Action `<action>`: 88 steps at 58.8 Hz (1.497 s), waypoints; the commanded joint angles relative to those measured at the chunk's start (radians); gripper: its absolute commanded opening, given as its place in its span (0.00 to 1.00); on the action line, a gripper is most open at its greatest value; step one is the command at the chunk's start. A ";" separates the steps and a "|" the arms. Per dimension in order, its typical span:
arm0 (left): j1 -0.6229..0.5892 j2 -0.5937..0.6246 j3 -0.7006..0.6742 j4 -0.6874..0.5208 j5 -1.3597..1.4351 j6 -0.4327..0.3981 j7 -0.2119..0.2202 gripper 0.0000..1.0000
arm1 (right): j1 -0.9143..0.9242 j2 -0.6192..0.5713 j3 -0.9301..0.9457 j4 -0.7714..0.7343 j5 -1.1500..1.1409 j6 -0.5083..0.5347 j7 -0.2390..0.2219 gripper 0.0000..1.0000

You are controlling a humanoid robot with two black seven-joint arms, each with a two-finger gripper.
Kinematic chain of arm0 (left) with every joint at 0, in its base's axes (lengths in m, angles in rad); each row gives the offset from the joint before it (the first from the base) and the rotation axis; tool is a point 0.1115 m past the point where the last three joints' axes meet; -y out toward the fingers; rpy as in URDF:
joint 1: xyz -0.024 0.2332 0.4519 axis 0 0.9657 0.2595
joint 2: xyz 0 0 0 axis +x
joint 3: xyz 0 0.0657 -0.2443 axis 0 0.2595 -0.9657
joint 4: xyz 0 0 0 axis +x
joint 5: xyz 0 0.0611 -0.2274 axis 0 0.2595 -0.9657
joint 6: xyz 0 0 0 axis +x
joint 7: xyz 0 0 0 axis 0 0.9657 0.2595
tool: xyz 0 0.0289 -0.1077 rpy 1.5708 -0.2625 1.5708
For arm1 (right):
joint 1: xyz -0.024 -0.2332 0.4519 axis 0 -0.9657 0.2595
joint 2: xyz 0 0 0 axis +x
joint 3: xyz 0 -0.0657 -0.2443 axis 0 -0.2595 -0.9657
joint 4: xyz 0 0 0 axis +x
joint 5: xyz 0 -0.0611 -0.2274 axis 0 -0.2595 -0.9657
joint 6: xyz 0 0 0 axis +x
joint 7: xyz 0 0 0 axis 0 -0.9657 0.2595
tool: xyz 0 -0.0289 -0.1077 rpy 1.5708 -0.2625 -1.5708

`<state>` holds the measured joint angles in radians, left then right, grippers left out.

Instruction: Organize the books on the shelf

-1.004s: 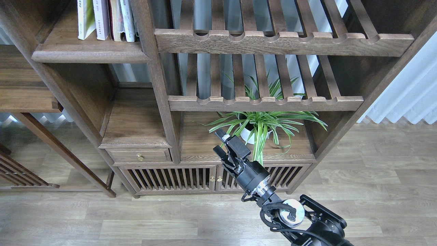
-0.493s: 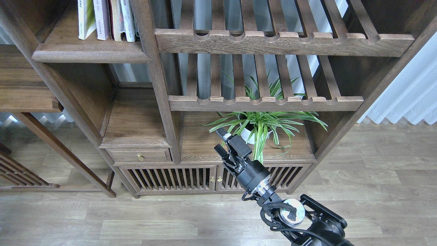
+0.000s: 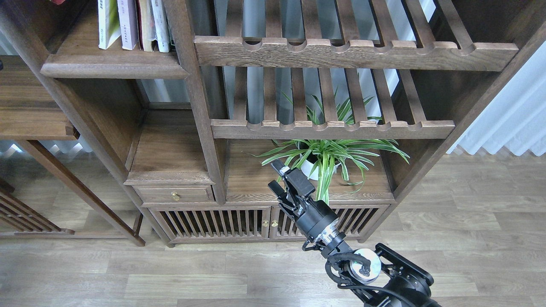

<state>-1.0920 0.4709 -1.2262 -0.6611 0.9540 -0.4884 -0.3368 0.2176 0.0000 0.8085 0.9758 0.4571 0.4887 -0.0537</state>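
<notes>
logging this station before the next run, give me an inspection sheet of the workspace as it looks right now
surface: the shelf, a solid dark-brown board at upper left, with bare wood left of and in front of the books.
job's things: books stand upright in a row at the shelf's right end; their tops are cut off by the frame.
clutter: potted spider plant on the lower right shelf; nothing else loose seen.
grippers: right gripper hangs in front of the plant, fingers apart, holding nothing; left gripper not in view.
cables: black cable loops at the right wrist.
surroundings: slatted racks, brass-knobbed drawer, wood-plank floor, pale curtain.
</notes>
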 commanded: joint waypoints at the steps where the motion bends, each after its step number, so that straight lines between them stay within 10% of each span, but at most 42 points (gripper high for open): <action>1: -0.002 -0.029 0.007 0.026 -0.024 0.000 0.012 0.00 | -0.001 0.000 0.000 0.000 0.000 0.000 0.000 0.98; 88: -0.118 -0.092 0.146 0.221 -0.086 0.000 0.041 0.02 | -0.007 -0.002 0.017 0.007 0.003 0.000 -0.002 0.98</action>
<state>-1.2116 0.3804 -1.0812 -0.4459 0.8682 -0.4886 -0.2958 0.2102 -0.0018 0.8247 0.9827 0.4602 0.4887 -0.0551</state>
